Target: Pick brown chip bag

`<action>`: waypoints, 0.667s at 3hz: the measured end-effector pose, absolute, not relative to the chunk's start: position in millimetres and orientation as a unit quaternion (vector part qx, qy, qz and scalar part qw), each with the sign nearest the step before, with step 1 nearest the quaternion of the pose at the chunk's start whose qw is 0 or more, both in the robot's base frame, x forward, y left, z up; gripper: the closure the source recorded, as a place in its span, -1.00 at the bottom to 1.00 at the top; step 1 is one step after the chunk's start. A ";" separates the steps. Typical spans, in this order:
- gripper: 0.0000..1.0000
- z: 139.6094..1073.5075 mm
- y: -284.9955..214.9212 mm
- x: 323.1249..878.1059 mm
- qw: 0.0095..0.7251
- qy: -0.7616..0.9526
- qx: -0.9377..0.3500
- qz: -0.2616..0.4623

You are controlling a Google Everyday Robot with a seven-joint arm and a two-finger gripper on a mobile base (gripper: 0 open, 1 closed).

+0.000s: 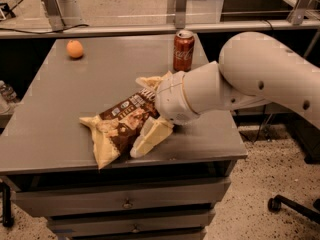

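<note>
I am watching through the single camera view, and the pincer [149,135] is sitting low over the worktop [55,104], pressing against the right-hand part of the brown chip bag [122,118]. The pincer is still wide apart, not yet clamped on the bag. The bag is lying flat near the front edge, with its pale left end fanning out toward me, so I am judging the reach as done and the grip and lift as not yet shown. A red soda can [183,50] is standing upright behind the arm, and an orange [75,49] is resting well apart at the far left. The drawers [125,203] below are sitting shut, hiding whatever is inside.
</note>
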State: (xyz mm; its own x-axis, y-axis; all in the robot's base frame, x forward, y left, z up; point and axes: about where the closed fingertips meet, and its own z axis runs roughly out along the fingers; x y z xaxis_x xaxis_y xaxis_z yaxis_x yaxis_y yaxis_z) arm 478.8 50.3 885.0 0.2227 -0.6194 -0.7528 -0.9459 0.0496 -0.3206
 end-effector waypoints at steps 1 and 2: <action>-0.65 865.1 54.1 481.4 0.399 0.584 -0.685 0.171; -0.19 859.1 50.0 488.0 0.393 0.582 -0.696 0.150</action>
